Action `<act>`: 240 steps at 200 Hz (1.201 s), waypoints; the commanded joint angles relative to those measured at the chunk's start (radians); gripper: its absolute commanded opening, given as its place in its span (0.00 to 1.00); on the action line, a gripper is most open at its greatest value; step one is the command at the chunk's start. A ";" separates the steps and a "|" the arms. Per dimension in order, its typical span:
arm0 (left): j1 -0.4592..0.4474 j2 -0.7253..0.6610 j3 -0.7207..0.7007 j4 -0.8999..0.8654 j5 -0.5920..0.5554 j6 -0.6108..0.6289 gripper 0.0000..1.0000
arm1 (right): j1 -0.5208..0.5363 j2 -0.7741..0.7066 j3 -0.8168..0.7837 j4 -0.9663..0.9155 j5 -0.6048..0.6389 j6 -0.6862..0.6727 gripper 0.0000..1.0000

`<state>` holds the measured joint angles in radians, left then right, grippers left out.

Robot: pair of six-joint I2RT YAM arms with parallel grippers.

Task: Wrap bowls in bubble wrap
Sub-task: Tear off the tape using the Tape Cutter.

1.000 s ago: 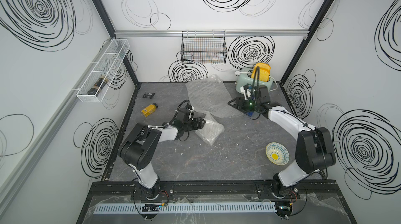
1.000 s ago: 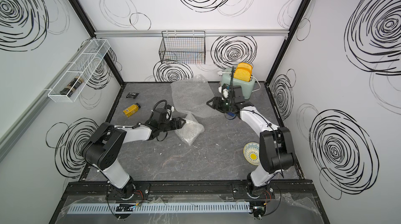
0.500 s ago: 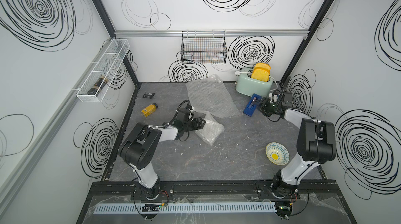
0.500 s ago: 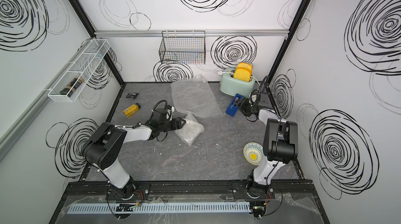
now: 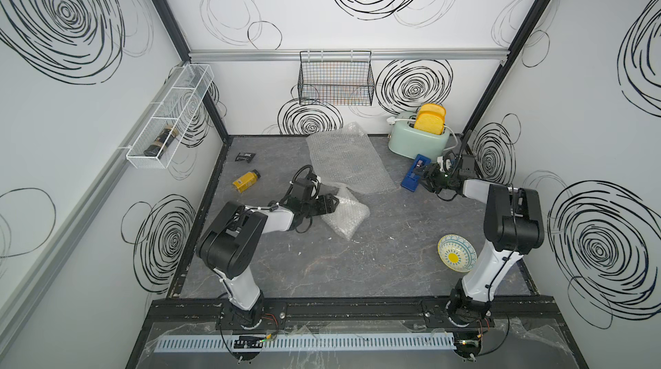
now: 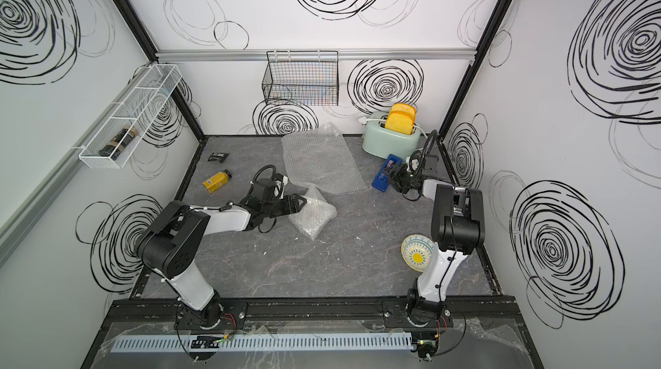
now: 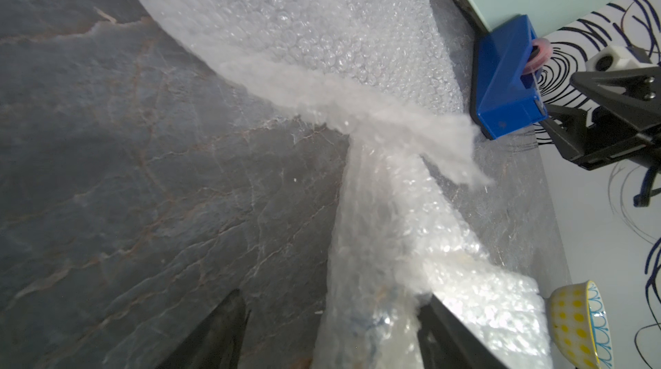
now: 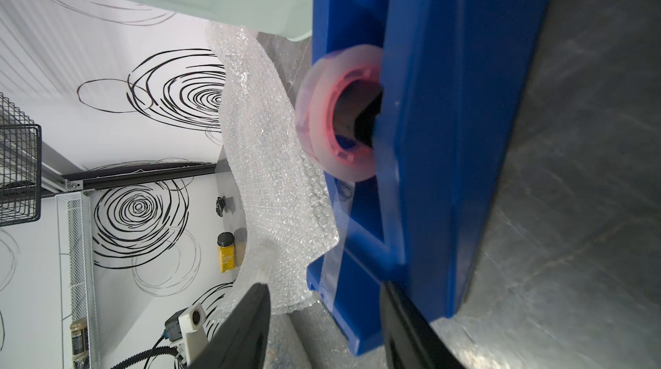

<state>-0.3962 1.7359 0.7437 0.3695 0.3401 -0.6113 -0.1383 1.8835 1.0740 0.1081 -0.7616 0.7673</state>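
Grey marbled table (image 5: 322,270), white walls w/ black swirls. Your L gripper (image 5: 334,202) is spread wide around a crumpled bubble wrap bundle (image 5: 345,215) mid-table. In the wrist view 1 finger (image 7: 450,331) touches the wrap and the other stands clear. Contents too blurred to tell. A 2nd bubble wrap sheet (image 5: 348,159) lies flat behind it. R gripper (image 5: 422,174), jaws apart, is close to the blue tape dispenser (image 5: 414,172) by the toaster (image 5: 418,138). Sun bowl (image 5: 456,252) sits bare at the table's right, well apart from both sheets.
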 commanded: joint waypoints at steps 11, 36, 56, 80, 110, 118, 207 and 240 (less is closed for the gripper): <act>0.009 0.017 0.002 0.028 0.007 0.004 0.76 | 0.004 0.045 0.038 0.053 -0.046 0.025 0.52; 0.008 0.020 0.003 0.024 0.008 0.005 0.76 | 0.006 0.066 0.041 0.069 -0.064 0.040 0.51; 0.009 0.020 0.003 0.026 0.008 0.004 0.76 | 0.008 0.078 0.041 0.095 -0.083 0.059 0.48; 0.008 0.024 0.005 0.024 0.010 0.004 0.76 | 0.008 0.090 0.043 0.105 -0.096 0.070 0.45; 0.008 0.024 0.005 0.023 0.011 0.005 0.75 | 0.007 0.101 0.036 0.143 -0.127 0.104 0.39; 0.008 0.024 0.005 0.022 0.011 0.004 0.75 | 0.007 0.104 0.033 0.161 -0.140 0.118 0.37; 0.007 0.025 0.003 0.024 0.013 0.004 0.74 | 0.007 0.113 0.020 0.208 -0.174 0.152 0.22; 0.008 0.024 0.003 0.023 0.013 0.005 0.74 | 0.007 0.107 0.015 0.210 -0.179 0.155 0.14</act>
<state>-0.3962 1.7412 0.7437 0.3695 0.3500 -0.6109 -0.1394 1.9854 1.0962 0.2825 -0.8890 0.9157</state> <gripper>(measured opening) 0.741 0.167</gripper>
